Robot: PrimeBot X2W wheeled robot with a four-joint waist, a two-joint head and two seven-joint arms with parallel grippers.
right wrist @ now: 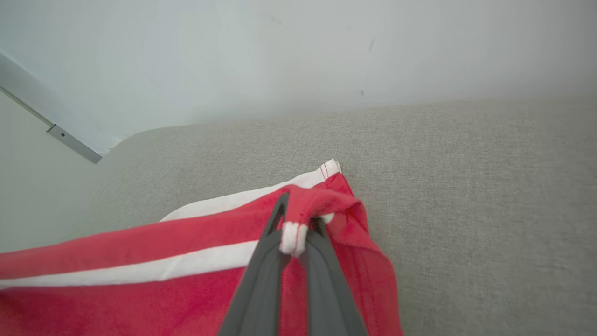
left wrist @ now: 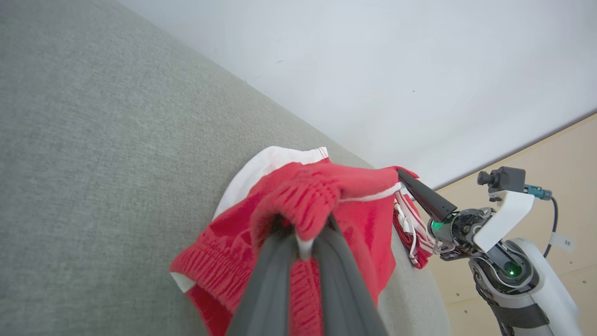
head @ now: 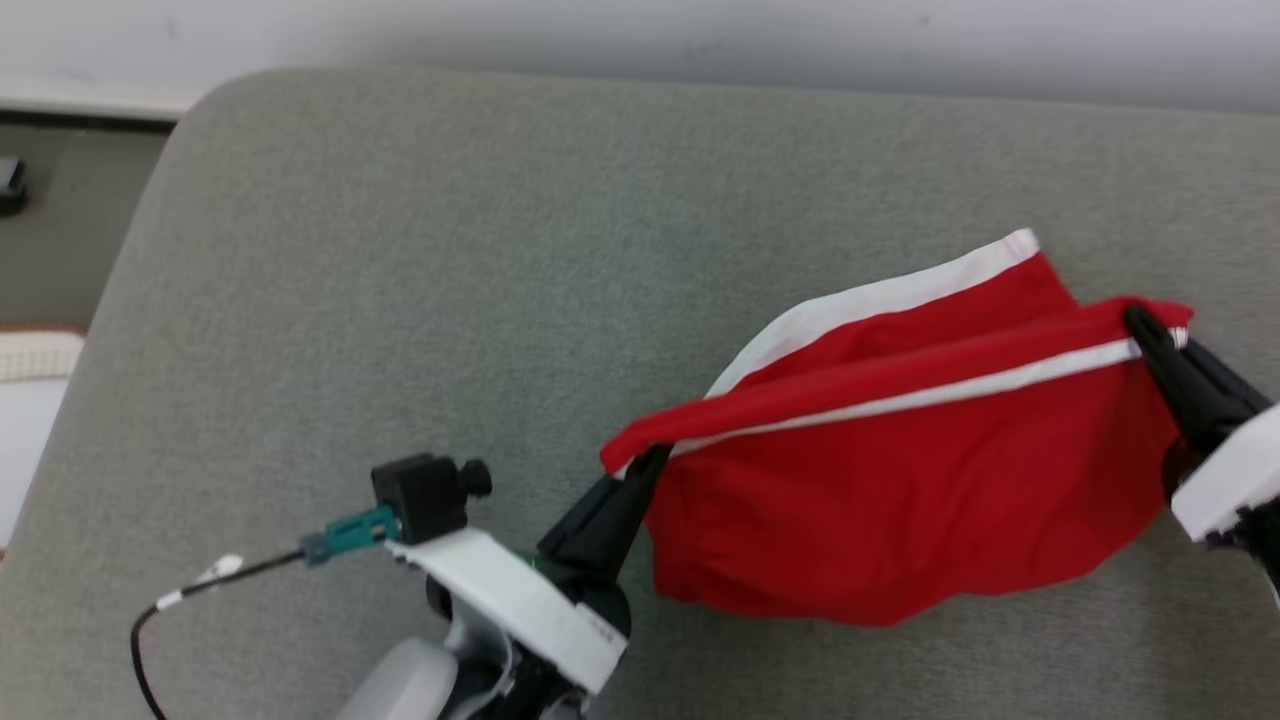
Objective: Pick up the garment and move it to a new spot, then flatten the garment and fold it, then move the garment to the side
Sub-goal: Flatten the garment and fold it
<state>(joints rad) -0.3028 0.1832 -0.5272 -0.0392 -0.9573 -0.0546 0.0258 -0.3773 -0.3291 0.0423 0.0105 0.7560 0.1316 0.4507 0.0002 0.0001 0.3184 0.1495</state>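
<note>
Garment point(head: 900, 490), a red pair of shorts with white stripes, hangs stretched between the two grippers over the right half of a grey upholstered cushion point(head: 400, 300). Its lower edge sags on the near side, and I cannot tell whether that edge touches the cushion. The left gripper point(head: 652, 462) is clamped on the left end of the top edge, with red cloth and a scrap of white bunched between its dark fingers. The right gripper point(head: 1142, 325) is clamped on the right end, pinching a fold where a thin white stripe point(head: 950, 392) ends

The coming move turns on one line: the garment's long axis runs left to right from one gripper to the other, climbing a little toward the far right. Most of the cloth hangs on the near side of that line, while a broad white band point(head: 870, 300) lies on the far side. Each arm holds its own end, so neither is nearer to the garment. The bare stretch of cushion lies to the left and far, on the left arm's side. Judging by this, the garment is being carried or spread, and it is not yet flat or folded. Laying it flat would likely need both ends lowered together with the axis kept taut

No brand or print can be read on the shorts. A small white tag point(head: 222, 570) sits on the cable point(head: 260, 566) near the left wrist, and its marks are too small to read
</note>
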